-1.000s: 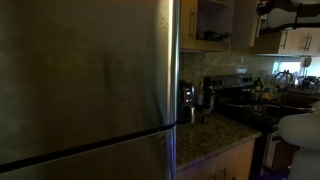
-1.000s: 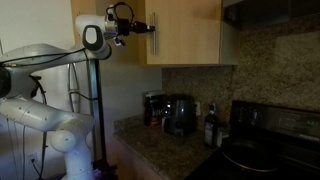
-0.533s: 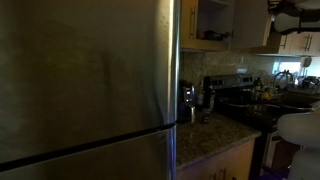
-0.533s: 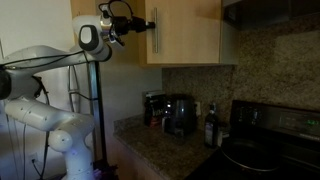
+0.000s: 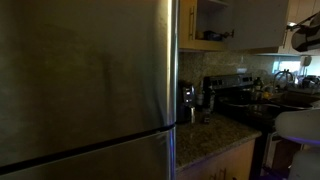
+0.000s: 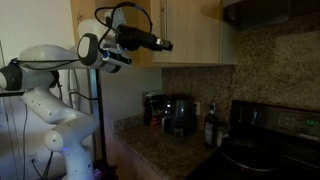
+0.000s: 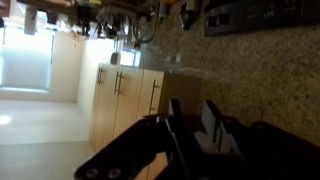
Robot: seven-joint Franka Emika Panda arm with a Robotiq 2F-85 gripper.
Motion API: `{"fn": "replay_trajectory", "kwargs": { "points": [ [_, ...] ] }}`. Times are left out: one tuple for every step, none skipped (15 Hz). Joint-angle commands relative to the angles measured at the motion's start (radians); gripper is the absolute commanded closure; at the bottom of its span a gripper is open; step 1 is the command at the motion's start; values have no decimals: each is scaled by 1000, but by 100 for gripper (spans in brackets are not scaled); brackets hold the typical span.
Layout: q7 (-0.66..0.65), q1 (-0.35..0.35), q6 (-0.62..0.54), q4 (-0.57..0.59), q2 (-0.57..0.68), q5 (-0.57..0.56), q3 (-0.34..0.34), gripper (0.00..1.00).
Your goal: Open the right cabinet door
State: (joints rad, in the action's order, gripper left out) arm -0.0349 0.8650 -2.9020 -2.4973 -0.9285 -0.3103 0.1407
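The right cabinet door point(image 5: 265, 25) is a pale wooden panel. It stands swung open at the top of an exterior view, and an open shelf point(image 5: 212, 36) with items shows beside it. My gripper point(image 5: 306, 36) is just past the door's free edge. From the other side, the gripper point(image 6: 163, 45) points right in front of the tan wall cabinet point(image 6: 195, 30), and the handle shows there. In the wrist view the two dark fingers point(image 7: 190, 125) stand apart with nothing between them, in front of a speckled stone wall.
A huge stainless-steel fridge point(image 5: 85, 85) fills the near side. A slim handle point(image 5: 190, 20) shows by its edge. A granite counter point(image 6: 160, 145) holds a coffee maker point(image 6: 180, 115) and bottles. A black stove point(image 6: 265, 150) is beside it. The robot's white base point(image 6: 89, 174) stands by the counter's end.
The gripper has come off the handle and moved down and away from the cabinet. The door now stands wider open than a second ago.
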Motion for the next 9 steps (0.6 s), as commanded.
{"fn": "replay_trajectory", "kwargs": {
  "points": [
    [-10,-63,183,-43,-23,61,-71,49],
    [-17,-95,241,-66,-47,71,-89,41],
    [-28,-132,281,-103,-71,79,-107,32],
    [-37,-176,338,-123,-92,91,-121,25],
    [-52,-220,385,-155,-116,102,-131,16],
    [-55,-268,439,-183,-143,112,-138,9],
    [-62,-315,483,-222,-174,118,-142,1],
    [-62,-363,538,-254,-205,121,-143,0],
    [-63,-411,591,-281,-228,122,-139,0]
  ]
}}
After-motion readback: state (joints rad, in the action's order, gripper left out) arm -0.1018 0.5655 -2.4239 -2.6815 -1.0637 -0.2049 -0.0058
